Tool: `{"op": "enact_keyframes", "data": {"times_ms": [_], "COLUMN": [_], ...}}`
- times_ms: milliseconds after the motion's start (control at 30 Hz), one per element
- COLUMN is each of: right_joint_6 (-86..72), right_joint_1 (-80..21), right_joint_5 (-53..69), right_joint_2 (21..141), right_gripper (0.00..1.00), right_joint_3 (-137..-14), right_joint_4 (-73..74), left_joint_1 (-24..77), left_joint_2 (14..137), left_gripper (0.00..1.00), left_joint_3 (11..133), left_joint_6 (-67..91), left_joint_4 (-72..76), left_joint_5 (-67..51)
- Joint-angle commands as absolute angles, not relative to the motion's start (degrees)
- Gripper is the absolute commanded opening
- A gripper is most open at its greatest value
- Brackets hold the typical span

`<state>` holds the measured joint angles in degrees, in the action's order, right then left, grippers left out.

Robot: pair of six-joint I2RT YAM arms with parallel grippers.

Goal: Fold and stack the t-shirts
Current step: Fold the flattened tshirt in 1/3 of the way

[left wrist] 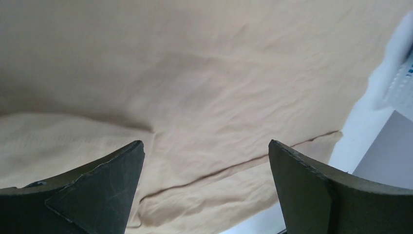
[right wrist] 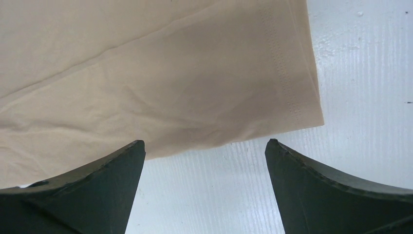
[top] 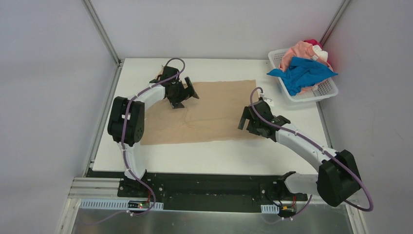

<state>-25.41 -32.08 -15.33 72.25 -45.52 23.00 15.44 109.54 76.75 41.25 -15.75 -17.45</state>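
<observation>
A tan t-shirt (top: 209, 109) lies spread flat on the white table. It fills the left wrist view (left wrist: 195, 83), and its hemmed corner shows in the right wrist view (right wrist: 185, 87). My left gripper (top: 184, 95) is open and empty over the shirt's far left part. My right gripper (top: 247, 124) is open and empty at the shirt's near right corner, over bare table beside the hem. A blue t-shirt (top: 306, 73), a salmon pink one (top: 298, 52) and a red one (top: 312, 43) are heaped in the basket.
A white lattice basket (top: 311, 93) stands at the table's (top: 219, 151) far right corner; it shows blurred in the left wrist view (left wrist: 402, 83). Grey walls enclose the table on three sides. A black rail runs along the near edge.
</observation>
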Motion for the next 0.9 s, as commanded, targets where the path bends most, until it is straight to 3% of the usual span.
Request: {"op": "enact_keyframes", "data": {"times_ms": [0,233,567,867], "right_joint_6": [-25.49,-28.00,-29.22,-32.09], "right_joint_1": [-31.56,-29.64,-26.52,-26.37], "right_joint_5": [-18.41,-16.55,-9.57,-9.41], "right_joint_2": [70.12,73.96,90.80,88.17], "right_gripper": [0.98,0.99,0.99,0.98], "right_joint_3": [-45.48,-49.12,-59.09,-48.45], "right_joint_4": [23.11,19.75,17.03,17.73], "left_joint_1": [15.95,16.00,16.00,15.92], "left_joint_2": [111.24,104.05,86.10,82.61], "left_gripper": [0.99,0.99,0.99,0.99], "left_joint_3": [81.09,75.17,58.90,43.79], "left_joint_6": [41.84,39.39,37.35,41.34], "left_joint_4": [-14.23,-15.49,-16.04,-18.58], "left_joint_5": [-21.26,-15.65,-2.60,1.75]}}
